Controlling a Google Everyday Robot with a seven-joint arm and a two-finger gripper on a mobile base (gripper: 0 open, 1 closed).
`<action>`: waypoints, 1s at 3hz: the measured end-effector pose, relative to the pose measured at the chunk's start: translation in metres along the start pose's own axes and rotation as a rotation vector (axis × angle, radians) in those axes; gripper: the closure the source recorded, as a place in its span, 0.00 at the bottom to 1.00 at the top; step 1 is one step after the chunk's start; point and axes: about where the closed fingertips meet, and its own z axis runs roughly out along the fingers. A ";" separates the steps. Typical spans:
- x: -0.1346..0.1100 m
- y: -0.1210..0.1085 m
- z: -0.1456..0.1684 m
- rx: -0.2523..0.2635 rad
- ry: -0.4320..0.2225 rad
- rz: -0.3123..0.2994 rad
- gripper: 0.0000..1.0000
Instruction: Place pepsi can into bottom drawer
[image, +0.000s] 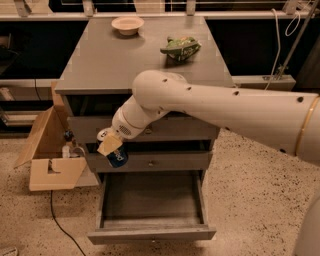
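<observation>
Currently the gripper hangs in front of the left side of the grey cabinet, level with the middle drawer, its fingers clamped on the pepsi can, which tilts below them. Beneath, nearer the camera, the bottom drawer stands pulled out, and the can is above its far left corner, not inside. On the cabinet top rest a cream bowl at the far edge and a green snack bag to its right

Pepsi can in gripper over bottom drawer
</observation>
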 end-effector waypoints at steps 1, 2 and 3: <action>0.063 -0.004 0.053 0.014 0.018 -0.047 1.00; 0.105 -0.011 0.089 0.060 0.008 -0.075 1.00; 0.145 -0.014 0.131 0.098 -0.013 -0.074 1.00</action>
